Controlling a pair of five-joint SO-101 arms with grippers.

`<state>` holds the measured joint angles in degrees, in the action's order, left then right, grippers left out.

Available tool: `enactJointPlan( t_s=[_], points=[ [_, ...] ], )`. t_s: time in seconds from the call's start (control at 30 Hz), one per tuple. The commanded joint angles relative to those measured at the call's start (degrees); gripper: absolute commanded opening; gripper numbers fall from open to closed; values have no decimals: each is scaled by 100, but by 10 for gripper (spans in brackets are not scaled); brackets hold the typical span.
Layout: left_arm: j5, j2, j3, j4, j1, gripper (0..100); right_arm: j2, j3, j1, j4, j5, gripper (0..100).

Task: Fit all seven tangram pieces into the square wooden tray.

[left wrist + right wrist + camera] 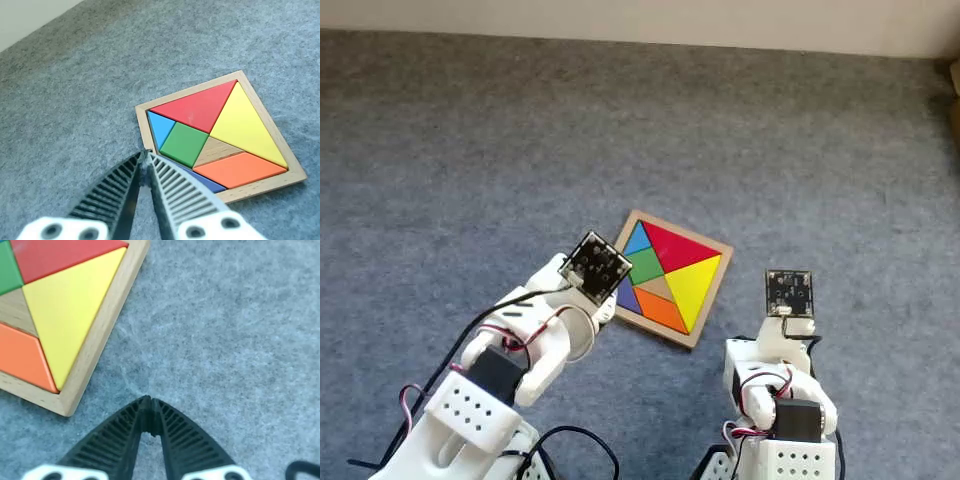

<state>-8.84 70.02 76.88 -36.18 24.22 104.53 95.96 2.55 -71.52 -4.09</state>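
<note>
- Left wrist view: the left claw [147, 156] has its ribbed fingers [175, 187] pressed together, with nothing between them.
- Its tips sit right at the middle of one side of the square wooden tray [189, 91]. I cannot tell whether they touch the rim.
- Just inside that side lies the light blue triangle [161, 129], and the green square [185, 144] is flush against it.
- The dark blue triangle [206, 182] lies along the tray edge running off from the same side, partly behind one finger.
- Towards the tray's middle sits the small bare-wood triangle [217, 150], with the orange parallelogram [237, 169] against the same edge as the dark blue piece.
- The large red triangle [197, 107] and large yellow triangle [245, 127] fill the half of the tray away from the claw.
- All seven pieces lie flat inside the rim, and the tray rests on grey carpet [75, 100].
- In the right wrist view, the right claw [149, 403] is also closed on nothing, its tips meeting above the carpet.
- It is near a tray corner but apart from it, with a strip of carpet between the two. The yellow triangle's point and the end of the orange piece lie inside that corner.
- From the high view, the left arm [540, 330] has its wrist over the tray's side at the blue pieces. The right arm [785, 370] stands off the tray's side where yellow meets orange, clear of the rim.
</note>
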Motion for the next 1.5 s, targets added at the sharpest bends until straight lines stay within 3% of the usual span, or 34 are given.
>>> enactJointPlan(
  t_s=[0.0, 0.3, 0.83, 1.1, 1.47],
  points=[
    [-53, 523, 145, 149, -84, 10, 145, 743, -75, -57, 0, 5],
    [-62, 1771, 1288, 1231, -84, 10, 145, 743, -75, -57, 0, 5],
    [-62, 3424, 2026, 1231, -92, 10, 145, 743, -84, -57, 0, 5],
    [-53, 3459, 2026, 466, -1262, 10, 145, 743, -75, -57, 0, 5],
    [-53, 3459, 2026, -1960, -2844, 10, 145, 743, -84, -57, 0, 5]
  ],
)
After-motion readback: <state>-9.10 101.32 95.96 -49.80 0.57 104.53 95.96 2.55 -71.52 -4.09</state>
